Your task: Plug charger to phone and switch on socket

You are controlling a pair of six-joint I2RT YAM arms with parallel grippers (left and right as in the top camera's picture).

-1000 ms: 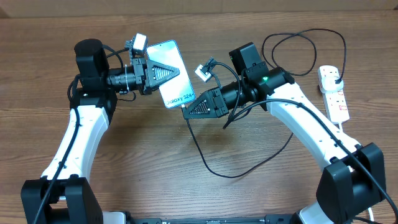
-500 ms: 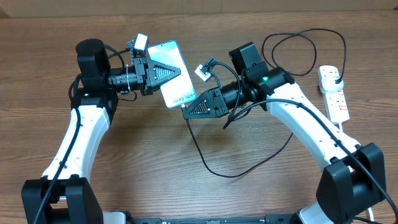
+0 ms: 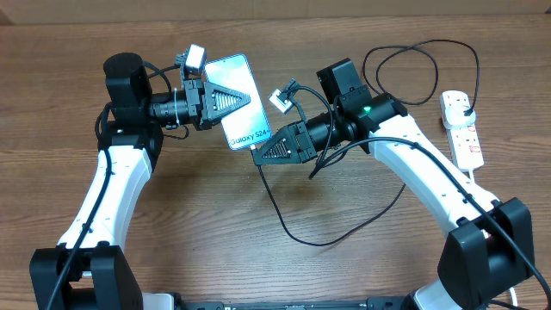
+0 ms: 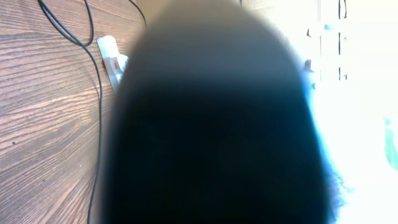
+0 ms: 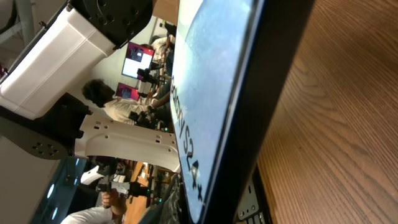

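Between the earlier overhead views and now nothing has shifted: the left gripper [image 3: 231, 99] jaws stay shut on the phone [image 3: 241, 108] raised off the counter, the right gripper [image 3: 261, 153] jaws stay shut on the charger [image 3: 280, 211] at the phone's lower edge, so insertion appears unfinished and the socket [image 3: 461, 129] remains untouched.

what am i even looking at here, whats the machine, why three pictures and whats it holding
Two robot arms sit at a wooden table. One picture is from a camera above; the other two are from cameras on each wrist, so they look odd and close-up. The left gripper is shut on the phone, whose screen slants through the middle of the right wrist view. The right gripper is shut at the phone's lower end, seemingly holding the tip of the charger, the thin black cable looping over the table. At the far right lies the socket, a white power strip.
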